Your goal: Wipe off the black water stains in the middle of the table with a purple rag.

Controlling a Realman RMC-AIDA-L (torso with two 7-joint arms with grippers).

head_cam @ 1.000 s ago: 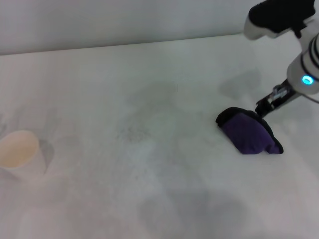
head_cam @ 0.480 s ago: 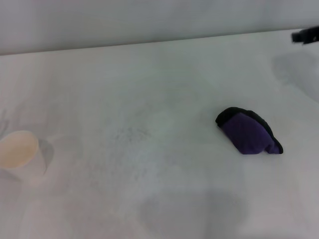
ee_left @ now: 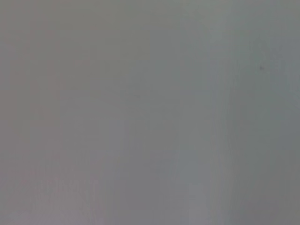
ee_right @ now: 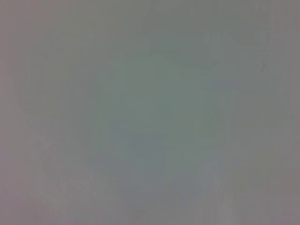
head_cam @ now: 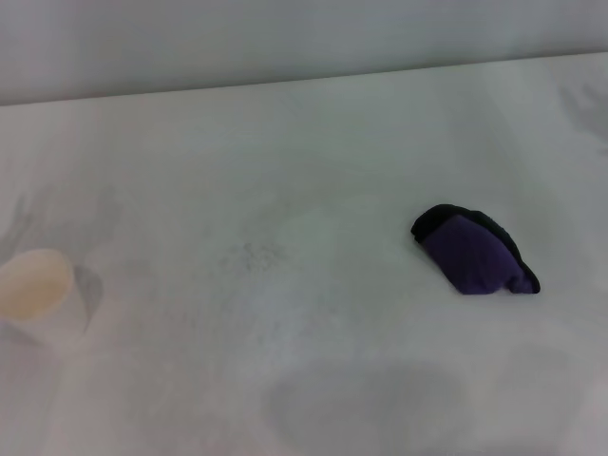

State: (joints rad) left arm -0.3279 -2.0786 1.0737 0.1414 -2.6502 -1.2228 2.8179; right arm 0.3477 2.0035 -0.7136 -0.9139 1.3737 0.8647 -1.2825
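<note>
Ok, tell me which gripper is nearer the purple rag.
Likely right, but neither gripper is in view. The purple rag lies on the robot's right side of the table, with nothing touching it. Both wrist views show only a plain grey surface.

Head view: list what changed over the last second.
The right arm, which was at the purple rag, withdrew toward the robot's right and is now out of sight. The rag lies where it was on the table, and the paper cup has not moved.

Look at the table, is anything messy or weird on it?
A little. The purple rag lies crumpled toward the right of the table, not spread flat. Near the middle only faint grey speckles show. The paper cup stands upright at the left edge.
</note>
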